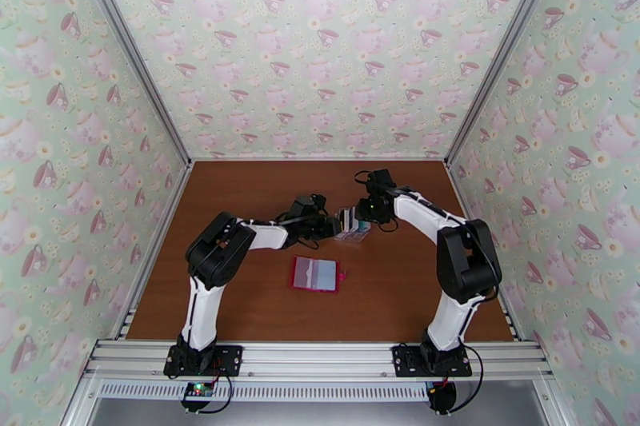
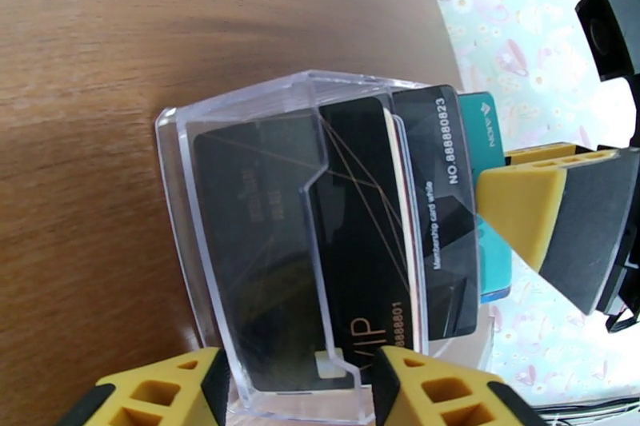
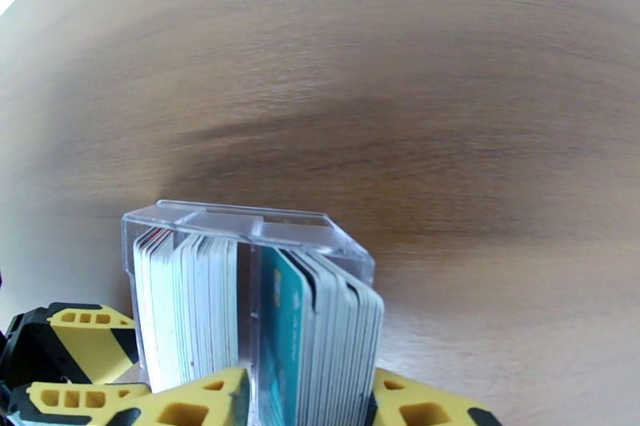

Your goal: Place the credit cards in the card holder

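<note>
The credit cards [image 2: 360, 220] stand upright in a clear plastic rack [image 1: 352, 226] at the middle of the table, black ones in front and a teal one [image 2: 484, 132] behind. My left gripper [image 2: 296, 388] is shut on the near end of the rack [image 2: 240, 124]. From the other side, my right gripper [image 3: 312, 400] straddles the rear stack [image 3: 328, 324], fingers against its two faces; the teal card [image 3: 276, 324] is the stack's front one. One right finger [image 2: 520, 212] lies against the teal card. The card holder [image 1: 315, 273], a red wallet, lies open and flat nearer the arms.
The brown tabletop [image 1: 240, 308] is walled on three sides by teacup-patterned panels [image 1: 320, 44]. A metal rail [image 1: 320, 357] carrying both arm bases runs along the near edge. Both arms [image 1: 240, 236] reach inward and meet over the rack.
</note>
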